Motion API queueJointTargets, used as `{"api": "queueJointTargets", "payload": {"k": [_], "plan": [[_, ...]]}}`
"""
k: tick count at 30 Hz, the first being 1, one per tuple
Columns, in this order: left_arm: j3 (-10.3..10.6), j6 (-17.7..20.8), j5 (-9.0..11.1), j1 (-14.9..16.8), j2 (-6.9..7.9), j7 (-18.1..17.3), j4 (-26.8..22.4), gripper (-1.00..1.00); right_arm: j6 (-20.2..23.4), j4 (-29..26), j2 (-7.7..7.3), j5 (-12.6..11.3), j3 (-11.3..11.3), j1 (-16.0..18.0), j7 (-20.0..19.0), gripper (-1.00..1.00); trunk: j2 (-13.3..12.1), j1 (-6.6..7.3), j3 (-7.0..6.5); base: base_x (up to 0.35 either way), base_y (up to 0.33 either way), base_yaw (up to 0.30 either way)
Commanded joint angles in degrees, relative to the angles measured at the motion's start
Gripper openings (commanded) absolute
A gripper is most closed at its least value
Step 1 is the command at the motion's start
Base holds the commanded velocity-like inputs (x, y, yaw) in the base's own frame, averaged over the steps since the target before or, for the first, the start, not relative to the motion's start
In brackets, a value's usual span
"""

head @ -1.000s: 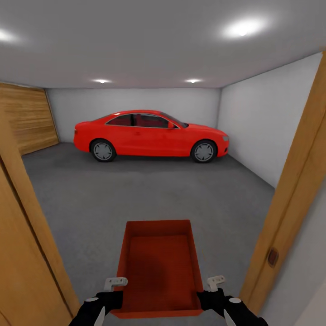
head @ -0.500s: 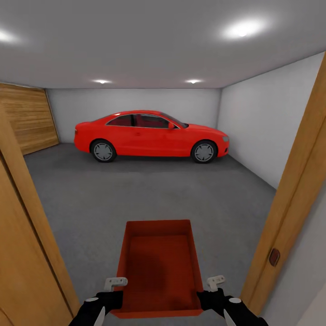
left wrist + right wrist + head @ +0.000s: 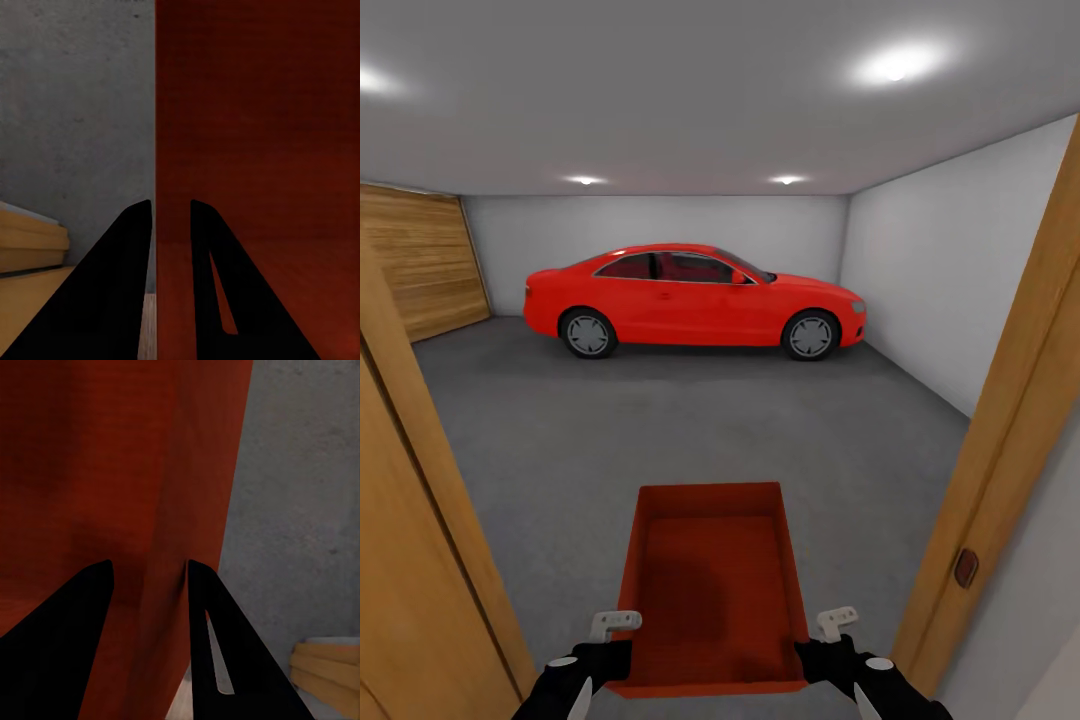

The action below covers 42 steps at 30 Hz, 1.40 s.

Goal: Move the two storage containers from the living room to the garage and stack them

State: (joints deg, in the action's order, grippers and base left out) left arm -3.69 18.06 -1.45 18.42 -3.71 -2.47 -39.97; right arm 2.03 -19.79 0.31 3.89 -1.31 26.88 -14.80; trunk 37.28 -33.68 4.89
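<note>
One storage container sat between the left gripper and the right gripper, over the floor. The car stood by the garage's far wall, well beyond it, with the door frame on either side.

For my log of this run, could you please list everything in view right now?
storage container: one, orange-red, open-topped, held between both grippers at the doorway
car: one, red, parked by the far wall
garage floor: dark grey concrete
wooden door: one, light wood, far left wall
door frame: light wood, both sides of the view
ceiling lights: several, white
left gripper: black, shut on the container's left wall
right gripper: black, shut on its right wall
</note>
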Motion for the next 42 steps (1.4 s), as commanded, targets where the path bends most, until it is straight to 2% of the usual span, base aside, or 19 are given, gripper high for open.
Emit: {"api": "queueJointTargets", "payload": {"k": [1, 16, 30, 42], "plan": [[-0.53, 0.32, -1.45, 0.03, 0.98, 1.23, -0.02, -1.00, -0.78, -0.25, -0.04, -0.55, -1.15, 0.01, -5.43, -1.00, 0.09, -0.02, 0.10, 0.000, 0.000, 0.000], [-0.53, 0.31, -1.45, 0.03, 0.98, 1.23, -0.02, -1.00, -0.72, -0.25, -0.04, -0.55, -1.15, 0.01, -5.67, -1.00, 0.09, -0.02, 0.10, 0.005, 0.000, 0.028], [-0.53, 0.31, -1.45, 0.03, 1.07, 1.23, -0.02, -1.00, -0.73, -0.25, -0.04, -0.46, -1.15, 0.01, -5.68, -1.00, 0.09, -0.02, 0.10, 0.277, 0.000, 0.000], [-0.53, 0.31, -1.47, 0.03, 1.11, 1.23, -0.02, -1.00, -0.74, -0.25, -0.04, -0.46, -1.15, 0.01, -5.68, -1.00, 0.09, -0.02, 0.10, 0.037, 0.009, 0.000]]}}
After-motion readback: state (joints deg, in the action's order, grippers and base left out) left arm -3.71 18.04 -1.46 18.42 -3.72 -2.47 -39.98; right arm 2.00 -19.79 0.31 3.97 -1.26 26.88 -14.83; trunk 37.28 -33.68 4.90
